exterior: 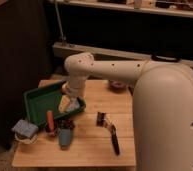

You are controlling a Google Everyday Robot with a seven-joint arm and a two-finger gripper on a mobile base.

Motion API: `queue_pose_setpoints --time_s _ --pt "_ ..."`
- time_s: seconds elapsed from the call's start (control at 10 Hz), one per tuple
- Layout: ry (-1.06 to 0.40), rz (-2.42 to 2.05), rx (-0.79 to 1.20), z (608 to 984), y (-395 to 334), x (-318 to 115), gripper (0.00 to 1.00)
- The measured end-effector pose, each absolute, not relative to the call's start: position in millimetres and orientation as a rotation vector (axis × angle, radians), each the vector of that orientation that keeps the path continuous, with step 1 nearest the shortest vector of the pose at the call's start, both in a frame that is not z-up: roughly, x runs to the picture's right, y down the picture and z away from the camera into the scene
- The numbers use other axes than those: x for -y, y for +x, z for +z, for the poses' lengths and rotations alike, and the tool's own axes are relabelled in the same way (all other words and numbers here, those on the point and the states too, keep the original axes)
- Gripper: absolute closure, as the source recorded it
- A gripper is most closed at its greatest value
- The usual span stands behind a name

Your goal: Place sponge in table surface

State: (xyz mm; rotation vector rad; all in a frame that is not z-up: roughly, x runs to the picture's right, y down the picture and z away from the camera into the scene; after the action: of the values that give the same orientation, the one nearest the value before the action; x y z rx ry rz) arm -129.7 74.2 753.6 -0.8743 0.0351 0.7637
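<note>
A pale yellow piece of my gripper is over the right end of the green tray (37, 100). The gripper hangs from the white arm (110, 72), which reaches down from the right over the tray's right edge. The gripper's body hides part of the tray, so I cannot tell whether the sponge rests in it. The wooden table (90, 147) spreads out in front of and to the right of the tray.
A blue cup (65, 137) and an orange-red object (50, 121) stand just in front of the tray. A blue-grey object lies on a white dish (25, 130) at the near left corner. A dark brush (110, 132) lies mid-table. A small bowl (118, 85) sits at the back.
</note>
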Motion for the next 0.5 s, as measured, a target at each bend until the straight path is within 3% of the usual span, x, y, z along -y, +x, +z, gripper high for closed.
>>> queue_pose_setpoints --time_s 0.5 --pt "-0.818 0.704 0.016 739.3 -146.2 -70.1 0.20"
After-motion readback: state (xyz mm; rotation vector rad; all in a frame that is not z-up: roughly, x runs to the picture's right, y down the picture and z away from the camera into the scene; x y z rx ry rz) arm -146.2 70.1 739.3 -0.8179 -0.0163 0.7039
